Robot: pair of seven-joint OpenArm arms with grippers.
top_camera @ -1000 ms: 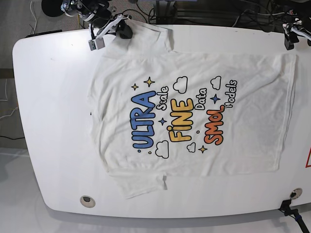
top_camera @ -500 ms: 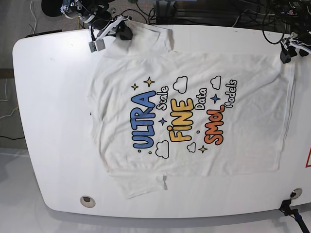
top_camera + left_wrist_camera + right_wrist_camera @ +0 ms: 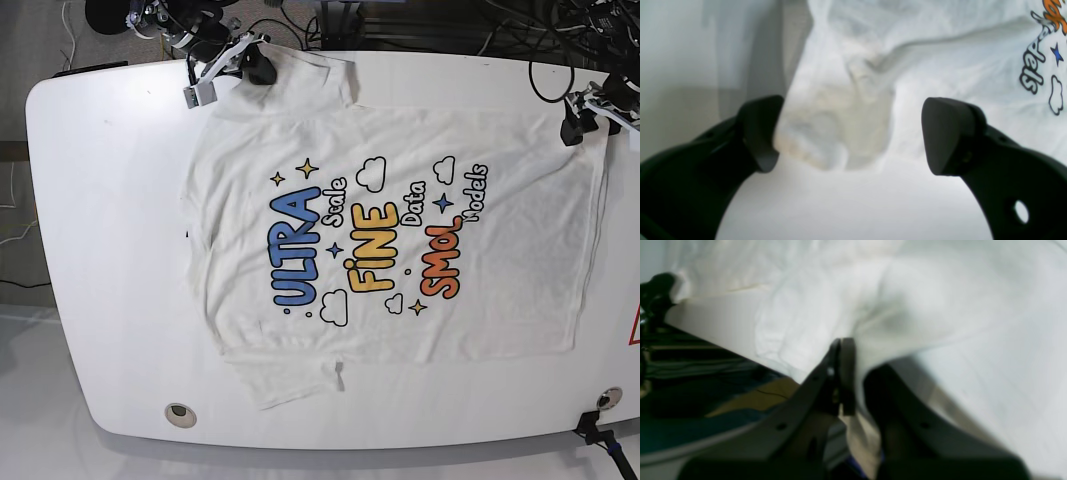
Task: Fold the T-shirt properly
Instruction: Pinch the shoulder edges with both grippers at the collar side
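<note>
Setting, base view: a white rounded worktop [image 3: 110, 250] with cables and dark gear beyond its far edge; the T-shirt [image 3: 400, 235] lies spread flat, print up.
Right pincer, base view: the right pincer [image 3: 255, 68] sits at the shirt's sleeve corner near the far edge of the worktop, fabric directly beneath it.
Left pincer, base view: the left pincer [image 3: 578, 122] hangs over the opposite far corner, at the hem; too small here to read how its jaws stand.
Left wrist view: the left pincer [image 3: 850, 133] is spread wide, and a bunched hem corner of the T-shirt [image 3: 940, 60] lies between its fingertips [image 3: 945, 133], close against the left one and well short of the other. Bare worktop [image 3: 857, 206] lies nearer the camera.
Right wrist view: the right pincer [image 3: 857, 376] is pressed together on a ridge of the T-shirt [image 3: 907, 296], with cloth trailing down between the jaws.
Step in hand: judged as securing both far-edge corners before the first fold; one side gripped, the other not yet.
Next move: the left pincer likely needs to close on the bunched corner, catching enough layers, then both lift together.
Around: a round grommet [image 3: 180, 414] in the worktop's near edge, well away from either pincer.
In the way: nothing lies on the shirt; a slack or uneven lift could skew the fold.
</note>
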